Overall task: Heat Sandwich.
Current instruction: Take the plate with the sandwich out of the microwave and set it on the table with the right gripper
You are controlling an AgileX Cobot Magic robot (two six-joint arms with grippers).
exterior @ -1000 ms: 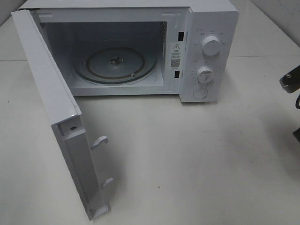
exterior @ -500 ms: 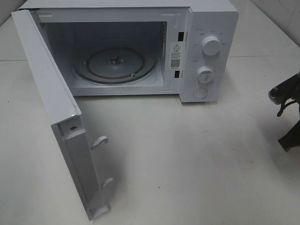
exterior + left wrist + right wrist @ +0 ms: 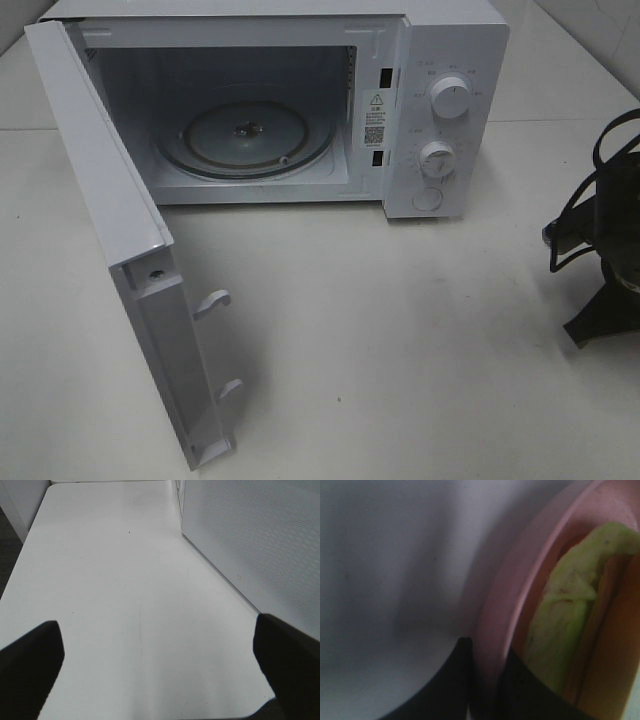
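Note:
The sandwich [image 3: 565, 610], pale yellow-green with an orange layer, lies on a round pink plate [image 3: 520, 580] in the right wrist view. My right gripper [image 3: 487, 652] is shut on the plate's rim, one dark finger [image 3: 452, 685] outside it and one inside. In the high view only the right arm [image 3: 600, 260] shows, at the right edge; plate and sandwich are hidden there. The white microwave [image 3: 440, 100] stands at the back with its door [image 3: 110, 200] swung wide and the glass turntable [image 3: 245, 135] bare. My left gripper [image 3: 155, 630] is open over the bare table.
The open door juts toward the table's front left, its latch hooks [image 3: 212, 300] sticking out. The white tabletop [image 3: 400, 340] spreads between the microwave and the right arm. A perforated white panel [image 3: 250, 540] stands beside the left gripper.
The right arm has come in from the right edge, moving left and further into the high view. The left gripper and the microwave have not moved.

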